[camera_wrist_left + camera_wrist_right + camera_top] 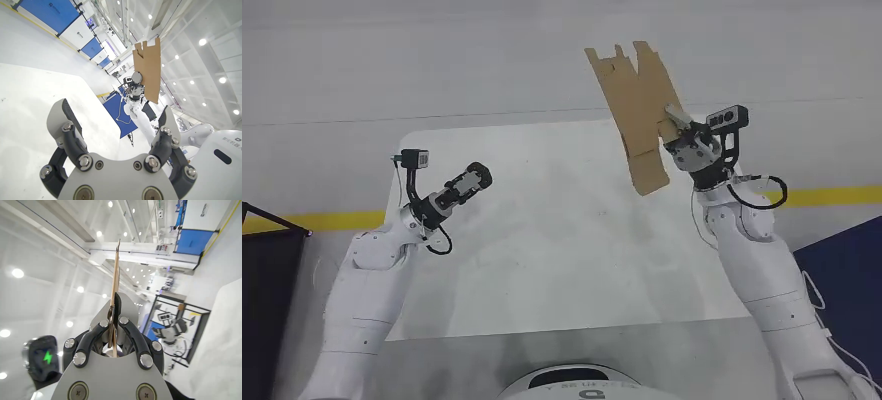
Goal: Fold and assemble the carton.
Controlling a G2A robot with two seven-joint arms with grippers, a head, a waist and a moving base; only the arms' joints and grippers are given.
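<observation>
R gripper [679,128], upper right of top view, pinches flat carton [635,100] by one edge, lifted off table [542,260]. Pinched edge hidden betw. pads, looks crumpled. L gripper [478,179], left-centre, fingers spread wide, well apart from carton.

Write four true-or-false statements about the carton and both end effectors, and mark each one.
1. The right end effector is shut on the carton. True.
2. The carton lies flat on the table. False: it is held upright in the air.
3. The left end effector is open and empty. True.
4. The carton is folded into a box. False: it is a flat sheet.
</observation>
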